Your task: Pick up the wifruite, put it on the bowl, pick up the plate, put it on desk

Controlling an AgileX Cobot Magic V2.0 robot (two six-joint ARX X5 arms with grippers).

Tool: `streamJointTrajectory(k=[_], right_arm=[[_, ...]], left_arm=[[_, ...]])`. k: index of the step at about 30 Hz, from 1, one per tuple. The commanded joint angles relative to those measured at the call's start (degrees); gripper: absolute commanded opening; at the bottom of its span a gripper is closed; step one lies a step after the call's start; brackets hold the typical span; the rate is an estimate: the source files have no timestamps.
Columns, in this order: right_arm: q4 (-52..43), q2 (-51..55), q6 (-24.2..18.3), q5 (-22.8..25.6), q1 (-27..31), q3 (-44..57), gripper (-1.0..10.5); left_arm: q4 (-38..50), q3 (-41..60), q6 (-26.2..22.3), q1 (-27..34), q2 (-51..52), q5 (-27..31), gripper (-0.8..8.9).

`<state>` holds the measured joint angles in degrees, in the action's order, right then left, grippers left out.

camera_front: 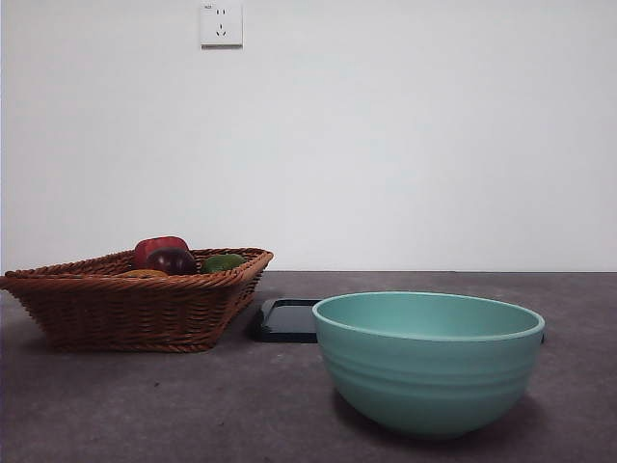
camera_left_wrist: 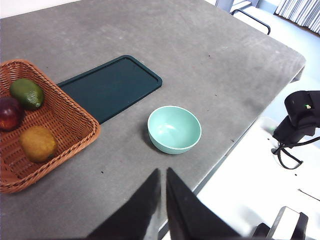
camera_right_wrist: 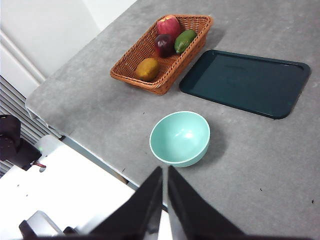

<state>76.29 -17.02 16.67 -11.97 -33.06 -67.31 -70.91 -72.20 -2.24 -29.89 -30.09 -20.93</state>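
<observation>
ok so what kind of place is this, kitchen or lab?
Likely a lab or test room, not a kitchen: a bare grey desk against a plain white wall with one socket, staged props (wicker basket of fruit, teal bowl, dark tray), and robot arm hardware beside the desk.

The wifruite [camera_right_wrist: 147, 69], a small rounded orange-brown fruit with dull skin, lies inside the brown wicker basket [camera_right_wrist: 131, 75] at the end nearer the table edge, close beside a dark purple-red fruit [camera_right_wrist: 164, 45] and a green fruit [camera_right_wrist: 185, 41]. The bowl [camera_right_wrist: 180, 138], deep, round, matte teal-green with faint ridges outside, stands upright and empty on the desk [camera_right_wrist: 250, 165], apart from the basket and near the dark green tray [camera_right_wrist: 245, 82], which lies flat beside the basket.
</observation>
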Motion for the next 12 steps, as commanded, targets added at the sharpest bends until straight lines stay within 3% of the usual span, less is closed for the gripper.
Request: streamJointTrajectory(k=[1, 12], right_arm=[[-0.2, 0.0, -0.6, 0.0, -0.5, -1.0, 0.1], [-0.2, 0.0, -0.6, 0.0, -0.5, -1.0, 0.1]], left_arm=[[0.6, -0.7, 0.1, -0.3, -0.2, -0.1, 0.15], [0.6, -0.5, 0.1, 3.0, 0.2, -0.1, 0.15]])
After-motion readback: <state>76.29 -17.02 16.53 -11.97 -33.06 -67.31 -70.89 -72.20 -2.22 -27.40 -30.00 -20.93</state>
